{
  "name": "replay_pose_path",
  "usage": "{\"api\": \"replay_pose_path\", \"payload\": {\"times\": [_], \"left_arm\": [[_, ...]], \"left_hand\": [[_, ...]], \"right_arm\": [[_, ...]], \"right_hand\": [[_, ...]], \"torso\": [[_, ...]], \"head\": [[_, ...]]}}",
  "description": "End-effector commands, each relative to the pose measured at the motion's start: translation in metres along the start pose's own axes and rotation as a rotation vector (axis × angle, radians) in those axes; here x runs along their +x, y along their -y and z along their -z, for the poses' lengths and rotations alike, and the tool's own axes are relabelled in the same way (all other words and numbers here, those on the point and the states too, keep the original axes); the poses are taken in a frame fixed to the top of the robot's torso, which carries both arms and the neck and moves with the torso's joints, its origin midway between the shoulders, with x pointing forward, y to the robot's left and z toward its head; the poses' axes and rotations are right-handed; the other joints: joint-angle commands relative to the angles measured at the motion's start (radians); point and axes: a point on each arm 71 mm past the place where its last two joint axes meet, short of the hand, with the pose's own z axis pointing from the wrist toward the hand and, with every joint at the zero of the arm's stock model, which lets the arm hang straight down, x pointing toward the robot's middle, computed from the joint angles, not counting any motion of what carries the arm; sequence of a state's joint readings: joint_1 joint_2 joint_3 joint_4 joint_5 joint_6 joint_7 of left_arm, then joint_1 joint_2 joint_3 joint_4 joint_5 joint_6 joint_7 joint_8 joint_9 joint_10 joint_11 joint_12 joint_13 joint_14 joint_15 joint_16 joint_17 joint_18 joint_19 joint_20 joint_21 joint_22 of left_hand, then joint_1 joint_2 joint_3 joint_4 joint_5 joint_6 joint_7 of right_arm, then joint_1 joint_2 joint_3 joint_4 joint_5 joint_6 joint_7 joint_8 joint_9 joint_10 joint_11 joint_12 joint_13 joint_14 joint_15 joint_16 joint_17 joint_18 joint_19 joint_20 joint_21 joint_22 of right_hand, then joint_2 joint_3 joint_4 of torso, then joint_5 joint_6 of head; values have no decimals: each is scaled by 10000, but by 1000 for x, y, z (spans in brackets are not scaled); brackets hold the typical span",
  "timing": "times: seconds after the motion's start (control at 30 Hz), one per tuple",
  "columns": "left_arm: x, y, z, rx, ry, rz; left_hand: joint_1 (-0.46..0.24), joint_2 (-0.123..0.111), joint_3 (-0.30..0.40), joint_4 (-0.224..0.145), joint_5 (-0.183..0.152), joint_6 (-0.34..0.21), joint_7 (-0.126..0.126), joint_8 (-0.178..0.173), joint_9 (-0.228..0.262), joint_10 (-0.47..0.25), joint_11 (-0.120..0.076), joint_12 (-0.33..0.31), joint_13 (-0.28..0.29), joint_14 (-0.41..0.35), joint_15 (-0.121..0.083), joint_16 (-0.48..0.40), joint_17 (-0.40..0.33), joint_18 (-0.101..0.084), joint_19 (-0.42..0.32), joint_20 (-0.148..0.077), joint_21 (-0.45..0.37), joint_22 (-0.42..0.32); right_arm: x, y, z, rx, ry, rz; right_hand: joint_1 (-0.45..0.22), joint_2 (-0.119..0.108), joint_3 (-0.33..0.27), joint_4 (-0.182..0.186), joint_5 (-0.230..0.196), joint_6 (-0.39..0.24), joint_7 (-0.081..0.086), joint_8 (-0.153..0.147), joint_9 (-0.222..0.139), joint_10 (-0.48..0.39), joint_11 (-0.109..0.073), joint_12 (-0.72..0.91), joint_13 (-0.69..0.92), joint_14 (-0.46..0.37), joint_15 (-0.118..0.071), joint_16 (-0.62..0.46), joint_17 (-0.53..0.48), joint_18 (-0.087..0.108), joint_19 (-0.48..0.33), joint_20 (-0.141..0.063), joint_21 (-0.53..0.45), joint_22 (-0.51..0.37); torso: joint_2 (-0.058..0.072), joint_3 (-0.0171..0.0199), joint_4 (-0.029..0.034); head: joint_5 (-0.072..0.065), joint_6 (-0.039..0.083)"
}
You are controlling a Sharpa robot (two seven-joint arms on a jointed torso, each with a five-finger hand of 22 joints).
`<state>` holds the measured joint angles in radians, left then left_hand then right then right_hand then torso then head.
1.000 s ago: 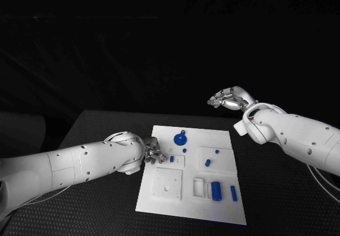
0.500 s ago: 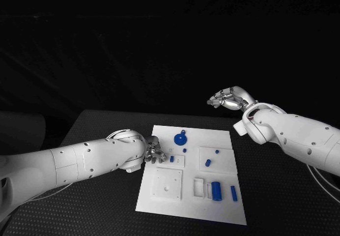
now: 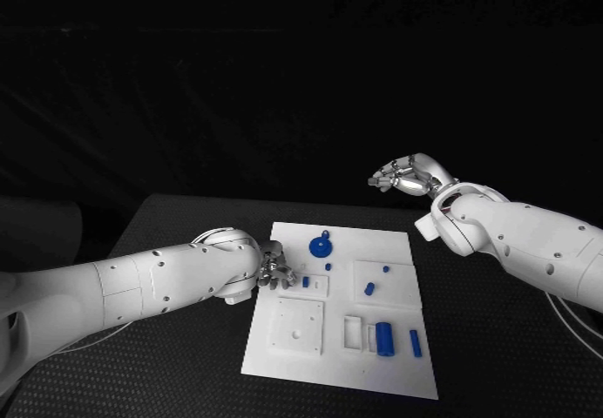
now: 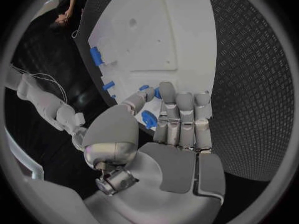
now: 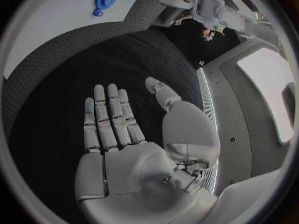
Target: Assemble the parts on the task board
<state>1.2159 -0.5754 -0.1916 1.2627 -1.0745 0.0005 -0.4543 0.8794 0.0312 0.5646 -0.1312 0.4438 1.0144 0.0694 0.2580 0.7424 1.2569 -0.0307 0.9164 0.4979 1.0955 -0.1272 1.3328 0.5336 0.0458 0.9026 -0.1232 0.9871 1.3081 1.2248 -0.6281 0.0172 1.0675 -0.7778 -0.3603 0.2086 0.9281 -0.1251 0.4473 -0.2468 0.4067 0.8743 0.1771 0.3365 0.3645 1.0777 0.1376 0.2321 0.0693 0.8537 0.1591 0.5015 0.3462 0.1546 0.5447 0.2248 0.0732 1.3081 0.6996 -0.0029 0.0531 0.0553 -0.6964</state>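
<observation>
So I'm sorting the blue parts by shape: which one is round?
The blue disc at the task board's far end. It is round and flat with a small tab; the other parts are short pegs or bars.

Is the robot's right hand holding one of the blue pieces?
No. In the right wrist view the right hand is part open, fingers bent, with nothing in it, away from the task board.

From above, the left hand [image 3: 273, 268] is mostly tucked behind its own white wrist at the edge of the task board [image 3: 301, 353], so what its fingers [image 4: 177, 117] do there is hard to read. The wrist camera shows a small blue part [image 4: 149, 119] against them, half covered; whether it is actually gripped I cannot tell. The board runs off that picture's rim.
</observation>
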Motion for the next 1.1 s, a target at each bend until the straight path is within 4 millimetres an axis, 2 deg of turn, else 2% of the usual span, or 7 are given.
{"api": "replay_pose_path", "payload": {"times": [0.03, 0.13, 0.17, 0.2, 0.73, 0.77, 1.1], "left_arm": [[10, -2, -4, -370, -59, -20], [9, -1, -5, -377, 51, -9], [9, 0, -5, -365, 87, -18], [9, 0, -5, -338, 98, -20], [8, 7, -3, -200, 506, -349], [8, 8, -2, -195, 478, -423], [2, 10, 1, -224, 344, -738]], "left_hand": [[164, 401, 660, -732, 75, -131, 129, -67, -1272, -72, -3, -22, 17, -16, -82, 66, 8, -36, 21, -1042, 64, 185], [118, 525, 741, -881, 117, -63, 102, -20, -1256, -22, -28, 3, 29, 24, -107, 106, 21, -29, 46, -1053, 101, 190], [375, 261, 1574, -822, -1112, -2, 66, 21, -1237, 13, -81, -14, 20, 38, -103, 111, 20, 1, 45, -1057, 61, 145], [401, -71, 2374, -590, -1720, 35, 68, 28, -1251, 66, -64, -30, 7, 84, -156, 115, 12, -11, 115, -1050, 74, 135], [-338, -160, 3124, -1052, -1062, 591, -142, 247, -1255, 559, -265, 149, 93, 517, -342, 413, 100, 57, 514, -1237, 485, 202], [-382, -225, 3161, -1107, -722, 667, -174, 277, -1255, 646, -299, 216, 127, 598, -378, 492, 129, 71, 575, -1263, 551, 206], [-428, -242, 3193, -1124, -621, 676, -183, 265, -1276, 655, -312, 230, 139, 616, -390, 514, 132, 82, 605, -1284, 592, 198]], "right_arm": [[2, -1, 0, -37, -171, -45], [2, -1, 0, -36, -190, -52], [2, -1, 0, -35, -197, -53], [2, -1, 0, -33, -207, -56], [3, 0, -1, 16, -266, -63], [3, 0, -1, 17, -278, -66], [5, 0, -1, 22, -304, -77]], "right_hand": [[-57, -18, 1, 81, 43, -48, 36, -46, -10, 37, 64, -61, -3, -36, 17, -65, -16, 190, -70, 25, -60, 182], [-58, -18, 1, 83, 44, -50, 37, -46, -11, 36, 65, -62, -3, -37, 18, -66, -17, 189, -73, 25, -60, 182], [-59, -18, 1, 83, 44, -50, 37, -47, -11, 36, 65, -62, -3, -38, 18, -66, -17, 189, -73, 25, -60, 182], [-59, -18, 1, 84, 44, -50, 37, -47, -11, 36, 65, -63, -3, -38, 18, -66, -18, 189, -74, 25, -60, 182], [-54, -3, 9, 95, 58, -52, 38, -48, -11, 37, 65, -69, -2, -42, 20, -68, -20, 186, -90, 26, -61, 185], [-49, -2, 14, 95, 76, -55, 38, -50, -11, 36, 65, -72, -3, -45, 21, -69, -22, 185, -97, 25, -62, 186], [-42, -2, 28, 111, 169, -60, 42, -52, -11, 37, 66, -85, -2, -54, 26, -72, -28, 179, -121, 28, -58, 193]], "torso": [[0, 5, 0], [-1, 6, 1], [-2, 4, 1], [-1, 7, 2], [0, -2, -4], [-2, -4, 3], [-5, -7, 1]], "head": [[38, 9], [70, 19], [80, 21], [96, 29], [70, 46], [65, 52], [84, 61]]}}
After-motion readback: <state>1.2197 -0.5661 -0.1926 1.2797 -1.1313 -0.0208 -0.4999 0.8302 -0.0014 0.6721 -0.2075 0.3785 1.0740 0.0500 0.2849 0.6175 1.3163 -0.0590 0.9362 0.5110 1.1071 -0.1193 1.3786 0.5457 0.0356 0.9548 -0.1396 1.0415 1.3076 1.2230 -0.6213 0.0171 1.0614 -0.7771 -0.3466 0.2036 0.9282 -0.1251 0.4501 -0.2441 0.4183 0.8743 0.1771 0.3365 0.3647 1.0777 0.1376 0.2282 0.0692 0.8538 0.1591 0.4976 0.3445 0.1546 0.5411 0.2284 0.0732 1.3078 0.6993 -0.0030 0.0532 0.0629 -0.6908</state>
